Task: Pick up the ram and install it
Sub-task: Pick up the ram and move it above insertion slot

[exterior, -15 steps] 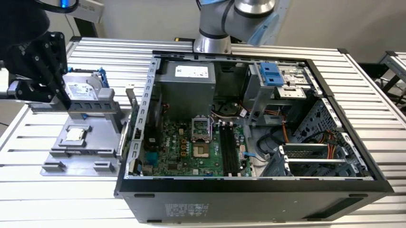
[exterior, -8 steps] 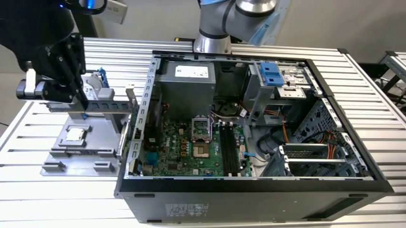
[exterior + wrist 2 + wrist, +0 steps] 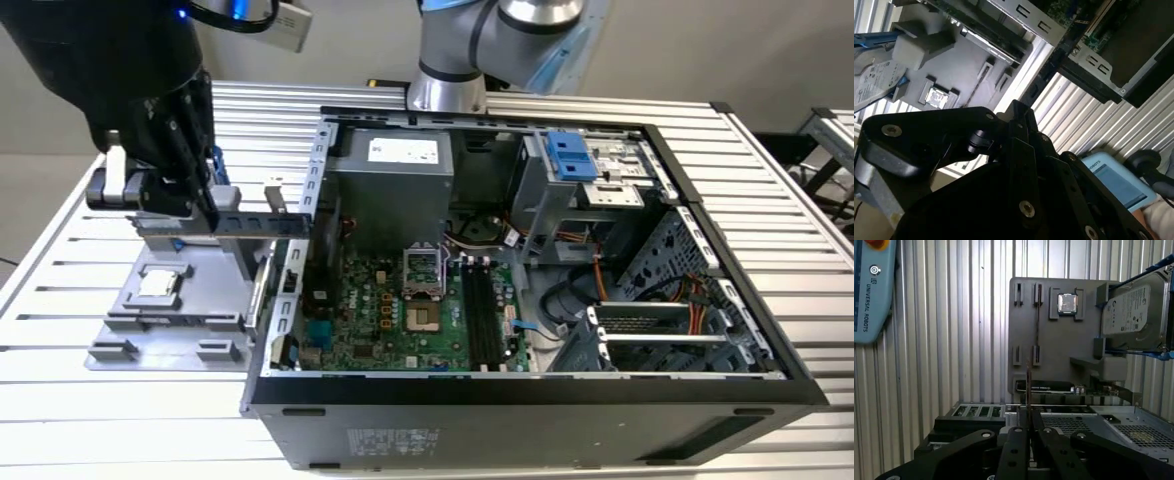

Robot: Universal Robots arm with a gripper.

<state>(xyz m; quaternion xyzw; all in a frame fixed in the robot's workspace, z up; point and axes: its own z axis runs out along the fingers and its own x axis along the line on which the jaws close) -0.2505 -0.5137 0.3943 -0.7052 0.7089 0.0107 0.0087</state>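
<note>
Clenched on the ram [image 3: 267,223] with the gripper [image 3: 200,205]: pinched near its middle between the fingers, the ends sticking out level toward the exterior view's left and right. Held in the air, clear of the slatted tabletop [image 3: 54,260], above the grey holder tray [image 3: 200,270] and just beside the outer wall of the open computer case [image 3: 534,420]. One end of the stick close to the case's upper rim; touching or not, cannot tell. Not yet seated on the motherboard [image 3: 387,310].

In the first wrist view, seen edge-on as a thin upright strip rising from between the two black fingers [image 3: 1014,440].

On the tray, toward the tabletop's edge at the exterior view's left: small square silver processor [image 3: 158,283] in its pocket, well apart from the stick. At one end of the tray in the first wrist view: silver hard drive [image 3: 1134,310] with blue bracket, propped on edge in its cradle.

Inside the case:
- two long black memory slots [image 3: 483,310] side by side near the middle of the board
- power supply box [image 3: 394,165] toward the back corner
- grey drive cage [image 3: 587,170] with a blue part

On the slats in the first wrist view, well apart from the tray: pale blue teach pendant [image 3: 869,290]. Behind the case, at the tabletop's far edge: arm base [image 3: 447,90].
</note>
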